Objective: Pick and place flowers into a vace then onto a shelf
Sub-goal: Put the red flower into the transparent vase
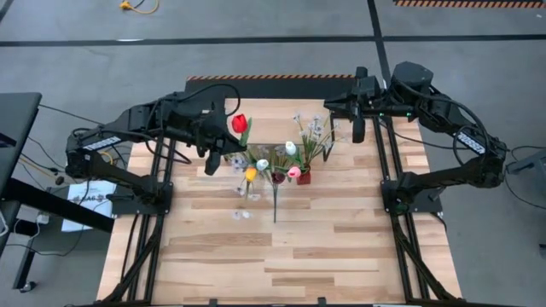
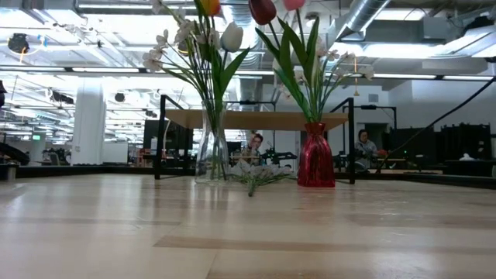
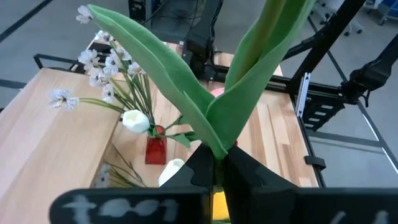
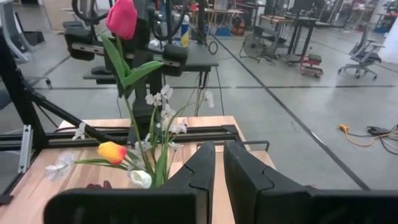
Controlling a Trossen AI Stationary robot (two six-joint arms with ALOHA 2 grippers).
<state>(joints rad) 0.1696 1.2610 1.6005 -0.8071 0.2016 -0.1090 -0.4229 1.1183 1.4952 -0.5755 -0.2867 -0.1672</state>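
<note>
My left gripper (image 1: 212, 162) (image 3: 215, 171) is shut on a red tulip (image 1: 239, 124) (image 4: 122, 18), above the table's far left part, next to the vases. A clear glass vase (image 2: 211, 159) holds an orange-yellow tulip (image 1: 250, 173), a white tulip and white sprays. A red vase (image 2: 315, 163) (image 1: 304, 177) holds a pink tulip (image 1: 294, 171), a dark red one and sprays. A loose stem (image 1: 275, 203) lies on the table in front of them. The shelf (image 2: 256, 118) stands behind the vases. My right gripper (image 1: 358, 130) (image 4: 219, 168) hangs shut over the far right part. My left gripper pinches the red tulip's green stem (image 3: 216, 163) between its two fingers, just below where the long leaves (image 3: 186, 87) branch off. The fingers lie across the stem. The tulip is lifted clear of the table and stands roughly upright, its bloom above the fingers.
Both arm bases stand on black frames along the table's left (image 1: 153, 196) and right (image 1: 392, 196) sides. A small white spray (image 1: 241, 213) lies loose near the glass vase. The near half of the wooden tabletop (image 1: 281, 264) is bare. People sit in the room behind the table (image 2: 363, 147).
</note>
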